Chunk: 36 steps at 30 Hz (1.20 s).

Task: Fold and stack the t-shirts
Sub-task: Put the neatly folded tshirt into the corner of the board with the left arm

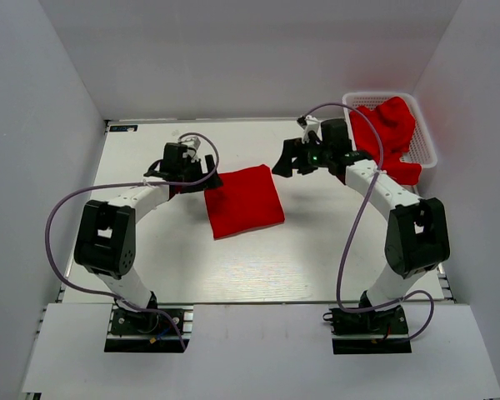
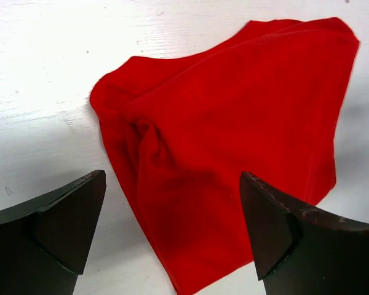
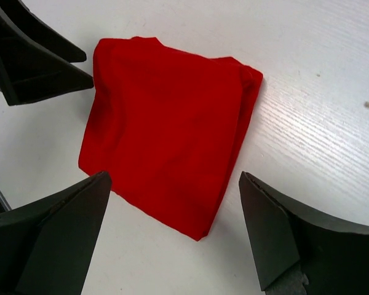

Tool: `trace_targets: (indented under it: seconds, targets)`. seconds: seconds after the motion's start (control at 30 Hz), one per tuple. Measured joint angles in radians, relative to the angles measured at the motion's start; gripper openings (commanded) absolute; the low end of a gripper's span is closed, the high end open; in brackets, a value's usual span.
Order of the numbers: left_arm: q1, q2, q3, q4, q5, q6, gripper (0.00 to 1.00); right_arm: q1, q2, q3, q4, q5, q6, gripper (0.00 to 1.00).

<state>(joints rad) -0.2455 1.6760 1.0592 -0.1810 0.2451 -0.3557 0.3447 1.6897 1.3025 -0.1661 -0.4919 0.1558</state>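
A folded t-shirt (image 1: 243, 201) lies flat on the table (image 1: 317, 258) between the two arms. The left gripper (image 1: 210, 180) and the right gripper (image 1: 282, 163) are beside it, both with jaws spread wide and holding nothing. More red t-shirts (image 1: 389, 125) are heaped in the white basket (image 1: 427, 154) at the far right.

T-shirt (image 1: 243, 200) centre, basket (image 1: 422, 133) (heaped) blocks far right

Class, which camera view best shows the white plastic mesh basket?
Top external: the white plastic mesh basket stands at far right, red cloth t-shirts heaped in it. Both wrist views miss it, showing the folded red t-shirt instead.
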Motion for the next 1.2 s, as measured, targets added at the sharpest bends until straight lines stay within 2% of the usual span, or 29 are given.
trace_targets:
  seconds: [0.17,0.33,0.43,0.53,0.57,0.63,0.67,0.7,0.83,0.93,1.1,1.2]
  targets:
    - [0.000,0.048,0.001,0.008,-0.024,-0.011,0.84,-0.012,-0.014,-0.052,0.004,0.003,0.021,0.90]
    - [0.000,0.146,0.008,0.002,-0.029,-0.011,0.76,-0.022,-0.018,-0.057,0.003,0.004,0.027,0.90]
    - [-0.001,0.168,0.031,0.013,-0.019,-0.007,0.65,-0.027,-0.029,-0.057,0.003,0.008,0.029,0.90]
    - [-0.001,0.216,0.066,0.020,-0.012,-0.002,0.46,-0.031,-0.034,-0.058,0.003,0.012,0.032,0.90]
    - [-0.001,0.233,0.083,0.023,-0.012,-0.003,0.36,-0.032,-0.035,-0.058,0.003,0.016,0.032,0.90]
    - [-0.002,0.270,0.118,0.032,-0.006,0.002,0.26,-0.035,-0.039,-0.070,0.005,0.023,0.035,0.90]
    - [-0.002,0.284,0.134,0.035,0.001,0.002,0.17,-0.037,-0.043,-0.079,0.002,0.028,0.036,0.90]
    - [-0.002,0.294,0.143,0.040,0.007,0.004,0.00,-0.039,-0.046,-0.087,0.001,0.035,0.037,0.90]
    - [0.002,0.316,0.188,0.029,0.015,0.019,0.00,-0.049,-0.056,-0.111,-0.014,0.069,0.039,0.90]
    - [0.004,0.346,0.256,-0.035,-0.042,0.035,0.00,-0.058,-0.066,-0.123,-0.019,0.094,0.040,0.90]
    - [0.019,0.479,0.575,-0.258,-0.296,0.113,0.00,-0.072,-0.079,-0.127,-0.019,0.131,0.042,0.90]
    - [0.046,0.501,0.655,-0.331,-0.436,0.152,0.00,-0.079,-0.082,-0.128,-0.020,0.150,0.044,0.90]
